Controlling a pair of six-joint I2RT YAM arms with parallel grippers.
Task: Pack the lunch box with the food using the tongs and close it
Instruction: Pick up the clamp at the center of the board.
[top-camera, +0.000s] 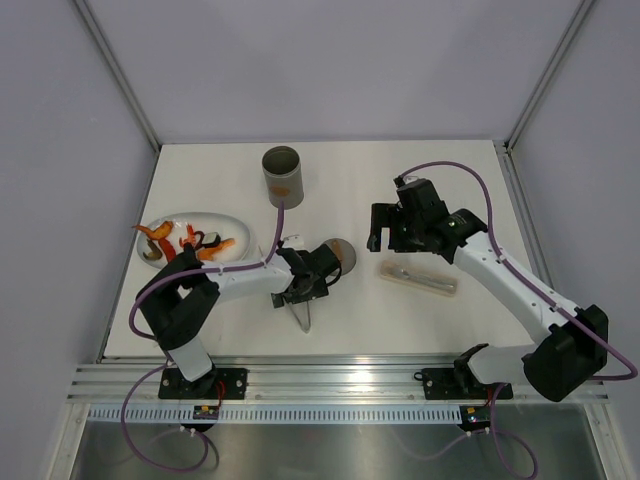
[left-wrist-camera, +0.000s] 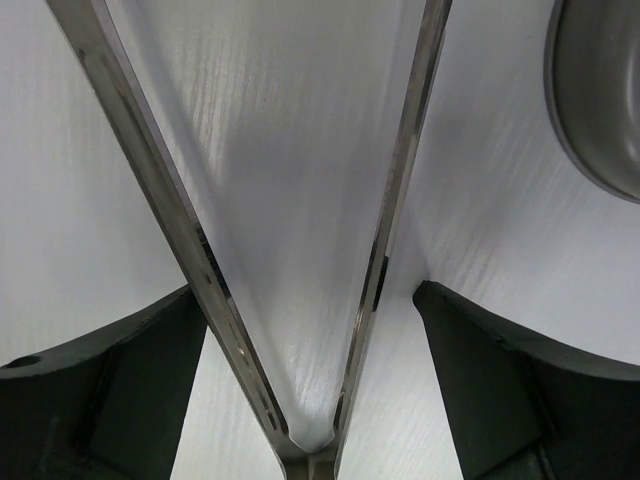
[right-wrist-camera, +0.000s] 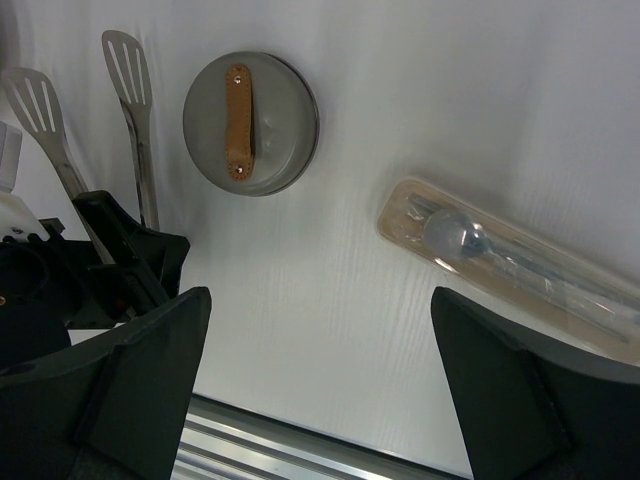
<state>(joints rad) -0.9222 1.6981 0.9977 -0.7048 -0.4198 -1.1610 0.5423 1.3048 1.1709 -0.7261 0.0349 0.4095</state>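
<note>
Grey lid (top-camera: 345, 256) partly behind left end effector (top-camera: 299, 296)

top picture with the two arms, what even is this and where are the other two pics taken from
Those are two robot arms bolted to a white table, seen from above. The other two come from cameras on their wrists, looking out between each arm's jaws. On the table: a grey canister, its lid, a plate of orange food, a cutlery case with a spoon in it and silver tongs. The left gripper straddles the tongs, jaws open. The right gripper hangs open, holding nothing.
</note>
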